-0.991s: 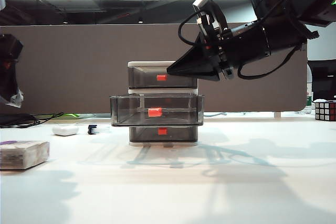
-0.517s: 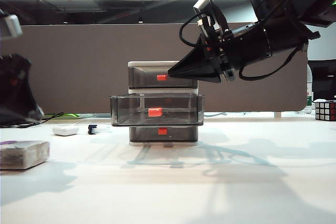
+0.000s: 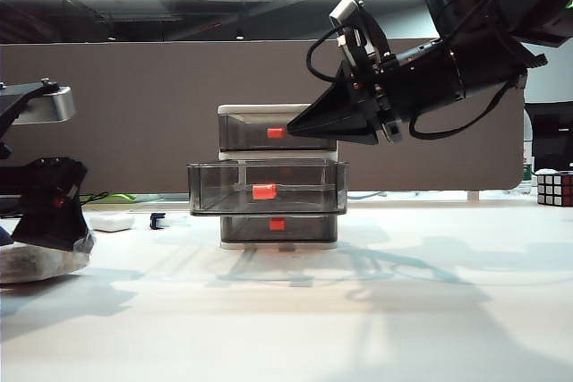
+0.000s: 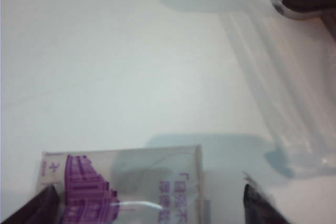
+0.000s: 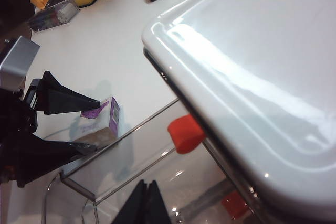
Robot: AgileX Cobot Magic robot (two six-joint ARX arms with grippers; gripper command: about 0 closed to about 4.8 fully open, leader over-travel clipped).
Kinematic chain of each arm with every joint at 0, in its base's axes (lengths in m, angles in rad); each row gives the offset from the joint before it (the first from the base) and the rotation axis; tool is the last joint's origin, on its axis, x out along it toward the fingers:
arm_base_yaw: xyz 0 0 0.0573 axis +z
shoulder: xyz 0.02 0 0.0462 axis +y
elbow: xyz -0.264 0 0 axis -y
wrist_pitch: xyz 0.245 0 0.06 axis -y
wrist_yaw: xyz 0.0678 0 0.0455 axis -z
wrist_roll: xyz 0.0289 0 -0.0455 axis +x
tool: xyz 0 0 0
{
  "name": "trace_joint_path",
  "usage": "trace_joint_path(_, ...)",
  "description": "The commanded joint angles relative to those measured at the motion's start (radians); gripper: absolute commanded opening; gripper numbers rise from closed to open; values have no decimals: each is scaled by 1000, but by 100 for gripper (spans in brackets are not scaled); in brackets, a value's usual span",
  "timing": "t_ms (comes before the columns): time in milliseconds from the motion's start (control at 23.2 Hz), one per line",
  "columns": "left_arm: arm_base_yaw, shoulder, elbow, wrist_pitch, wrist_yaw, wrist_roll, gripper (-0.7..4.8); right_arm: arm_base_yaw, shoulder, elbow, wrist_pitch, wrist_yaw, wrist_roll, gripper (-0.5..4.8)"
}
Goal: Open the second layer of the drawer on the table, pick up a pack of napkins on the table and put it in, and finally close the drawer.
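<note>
Left hand (image 3: 54, 221) descended onto napkins (image 4: 123, 184).

Purple building graphic and purple characters printed on the top face of the pack of napkins (image 4: 121, 184), a few pale characters beside them, too blurred to read, no other legible text anywhere

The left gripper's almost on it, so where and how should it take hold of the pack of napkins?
Grip the pack of napkins across its two long side faces, coming in at a slant from above. It lies flat on the table, printed face up, and the open left gripper already straddles it. The wrap looks soft, so squeeze near the middle.
</note>
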Motion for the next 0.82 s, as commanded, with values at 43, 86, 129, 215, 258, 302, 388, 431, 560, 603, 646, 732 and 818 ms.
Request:
trace_joint_path(43,2,2,-4,-31,-38,29,479,2,-5,6,-1,-5,-3,-5)
trace_joint_path(86,3,2,-4,-22,-51,48,479,2,-5,6,-6,-5,-4,-5)
trace_joint_path(129,4,2,-4,-1,-51,76,479,2,-5,6,-11,-5,-4,-5)
trace_joint_path(215,4,2,-4,33,-51,86,479,2,-5,6,-13,-5,-4,-5)
trace_joint_path(258,4,2,-3,40,-51,86,479,2,-5,6,-13,-5,-4,-5)
trace_joint_path(302,4,2,1,43,-51,86,479,2,-5,6,-13,-5,-4,-5)
trace_joint_path(388,4,2,1,46,-54,86,479,2,-5,6,-13,-5,-5,-5)
trace_joint_path(431,4,2,1,45,-64,87,479,2,-5,6,-13,-5,-5,-5)
trace_joint_path(560,4,2,1,43,-73,126,479,2,-5,6,-13,-5,-5,-5)
trace_joint_path(603,4,2,1,42,-73,145,479,2,-5,6,-13,-5,-5,-5)
trace_joint_path(646,5,2,1,42,-73,151,479,2,-5,6,-14,-5,-4,-5)
trace_joint_path(732,6,2,0,39,-73,151,479,2,-5,6,-14,-5,-4,-5)
trace_joint_path(818,7,2,0,32,-72,154,479,2,-5,6,-17,-5,-4,-5)
